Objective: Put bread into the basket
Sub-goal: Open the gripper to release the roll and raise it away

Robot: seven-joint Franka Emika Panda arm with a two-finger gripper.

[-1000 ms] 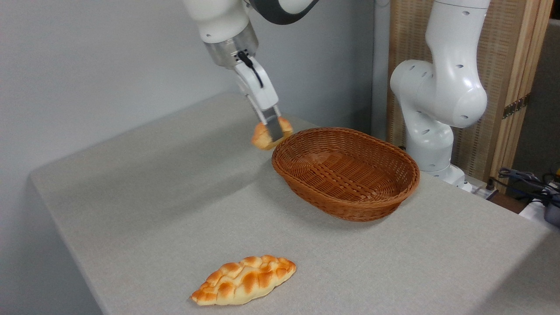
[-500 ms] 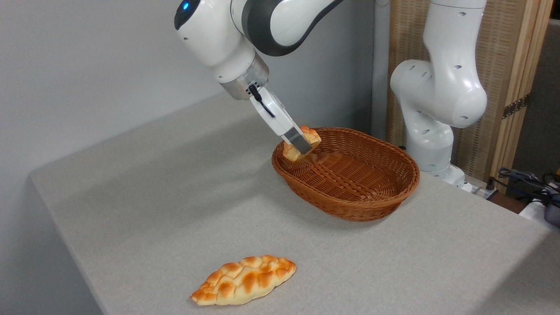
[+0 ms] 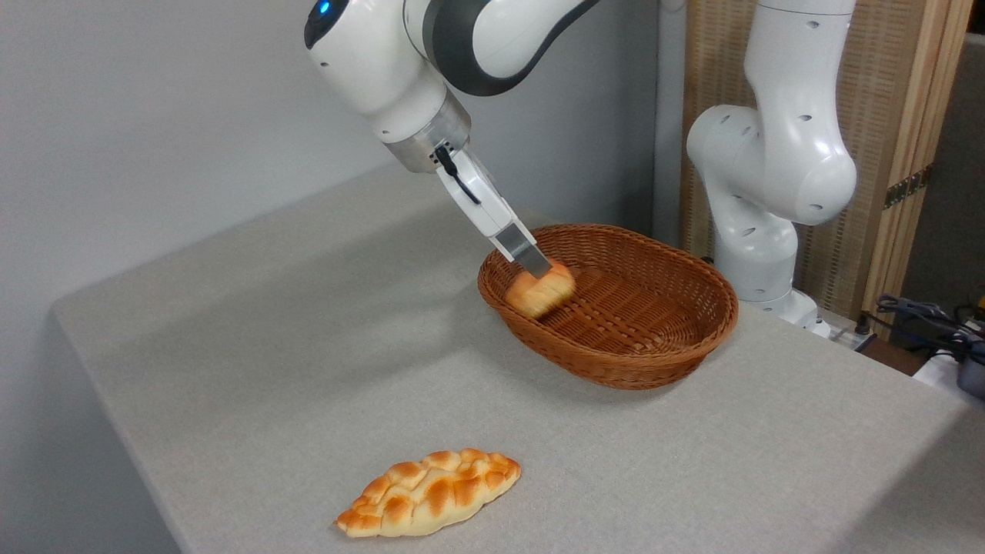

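Since the bread [image 3: 540,293] looks light and springy, I judge a gentle pinch across its middle enough; it sits low inside the basket [image 3: 654,350], and my gripper [image 3: 541,269] is opening to release it.

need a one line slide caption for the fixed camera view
Franka gripper lowers a small bun into the wicker basket; a braided loaf lies on the grey table.

Basket [image 3: 616,362] rim rings bread [image 3: 541,292]; top open.
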